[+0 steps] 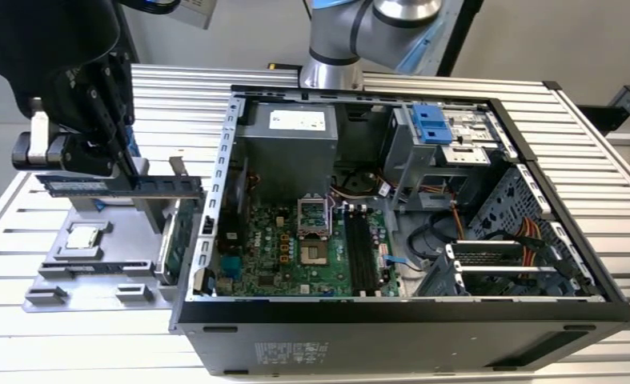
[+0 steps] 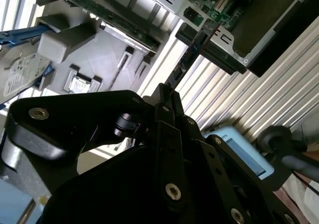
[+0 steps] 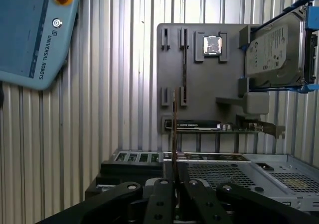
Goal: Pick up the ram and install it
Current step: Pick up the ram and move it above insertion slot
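Observation:
The ram (image 1: 117, 186) is a long thin blue stick held level above the grey holder tray (image 1: 96, 276), at the exterior view's left of the open computer case (image 1: 400, 320). My gripper (image 1: 133, 176) is shut on it near its middle. In both wrist views the ram appears edge-on as a thin dark strip (image 3: 174, 129) (image 2: 195, 49) sticking out from between my black fingers (image 3: 164, 191). The long dark memory slots (image 1: 359, 250) lie on the green motherboard inside the case, apart from the ram.
A small silver processor chip (image 1: 85, 238) rests on the tray. A green expansion card (image 1: 176, 232) stands at the tray's edge by the case wall. A hard drive in a blue frame (image 3: 274, 50) sits on the tray. A blue pendant (image 3: 30, 30) lies on the slatted table.

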Robot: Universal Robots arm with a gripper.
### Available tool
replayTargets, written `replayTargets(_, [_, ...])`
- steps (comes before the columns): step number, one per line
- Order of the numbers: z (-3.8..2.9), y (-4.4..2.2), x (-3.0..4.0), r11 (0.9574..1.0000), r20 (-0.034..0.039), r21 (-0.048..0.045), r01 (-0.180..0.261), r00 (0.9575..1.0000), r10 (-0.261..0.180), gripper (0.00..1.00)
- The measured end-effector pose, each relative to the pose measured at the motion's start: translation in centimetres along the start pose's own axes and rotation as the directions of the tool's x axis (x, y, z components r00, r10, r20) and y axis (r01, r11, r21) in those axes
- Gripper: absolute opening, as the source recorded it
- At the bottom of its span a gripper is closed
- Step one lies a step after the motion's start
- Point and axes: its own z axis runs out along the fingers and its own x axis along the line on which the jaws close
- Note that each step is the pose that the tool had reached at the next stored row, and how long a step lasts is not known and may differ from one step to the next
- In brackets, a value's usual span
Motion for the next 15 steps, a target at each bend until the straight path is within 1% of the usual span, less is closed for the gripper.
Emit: replayTargets(15, [0.0,-0.18,0.0,1.0,0.0,0.0,0.0,1.0,0.0,0.0])
